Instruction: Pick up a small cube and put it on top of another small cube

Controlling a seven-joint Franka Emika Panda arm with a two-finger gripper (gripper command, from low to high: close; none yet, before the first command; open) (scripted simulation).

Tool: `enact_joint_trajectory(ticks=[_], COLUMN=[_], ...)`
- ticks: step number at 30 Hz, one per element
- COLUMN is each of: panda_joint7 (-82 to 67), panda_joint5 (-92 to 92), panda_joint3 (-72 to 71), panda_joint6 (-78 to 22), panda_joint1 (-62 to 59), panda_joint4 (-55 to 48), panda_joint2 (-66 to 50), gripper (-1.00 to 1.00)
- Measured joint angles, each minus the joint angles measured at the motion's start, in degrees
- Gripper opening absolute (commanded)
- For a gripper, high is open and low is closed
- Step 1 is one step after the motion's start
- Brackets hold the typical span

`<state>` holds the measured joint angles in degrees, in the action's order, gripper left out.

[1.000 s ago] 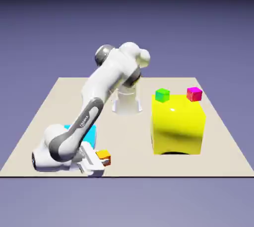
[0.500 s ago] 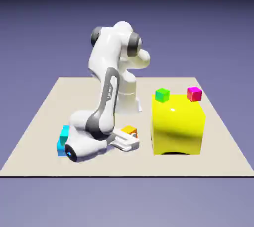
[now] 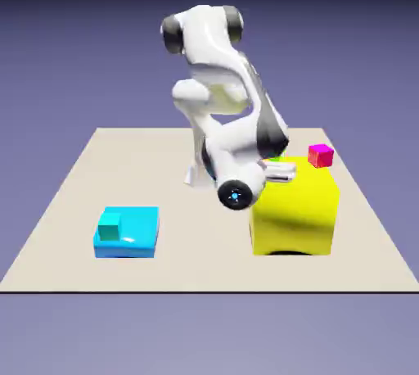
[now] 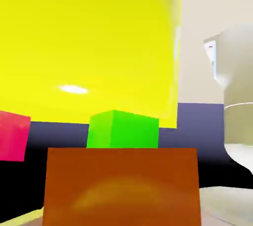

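Jaws grip the orange cube (image 4: 122, 185), which fills the bottom of the hand view and hides both fingertips. Just past its top edge, at twelve o'clock in that view, sits the green cube (image 4: 123, 130), and beyond it the broad side of the yellow block (image 4: 89, 42) takes up much of the frame. At nine o'clock a slice of the magenta cube (image 4: 12, 136) shows at the edge; at three o'clock, pale table (image 4: 197, 32) and part of the white arm.

In the exterior view the gripper (image 3: 281, 172) lies over the yellow block's near-left top corner, fingers pointing toward three o'clock. The orange cube is hidden there by the hand, and the green one shows — at most — as a thin sliver behind the wrist, so whether the two cubes touch I cannot tell. The magenta cube stands on the block's far corner, at about two o'clock from the gripper. Well apart, at eight o'clock, the cyan block (image 3: 135, 234) rests on the table with the teal cube (image 3: 109, 223) on its left part.
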<state>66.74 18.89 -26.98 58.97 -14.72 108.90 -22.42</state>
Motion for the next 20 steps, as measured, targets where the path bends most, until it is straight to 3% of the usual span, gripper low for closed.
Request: enact_joint_trajectory(ticks=[7, 12, 13, 20], panda_joint7=[1.92, -1.44, -1.77, 1.54], panda_joint5=[-2.74, -1.75, -1.65, -2.71], panda_joint3=[-10.44, -11.12, -11.19, -10.51], panda_joint6=[-3.12, 2.87, 3.47, -2.54], panda_joint1=[-2.74, -3.02, -3.05, -2.77], panda_joint4=[4.74, 15.11, 16.15, 5.78], panda_joint2=[5.32, 10.08, 10.56, 5.8], gripper=[-1.0, -1.0, 1.0, 1.0])
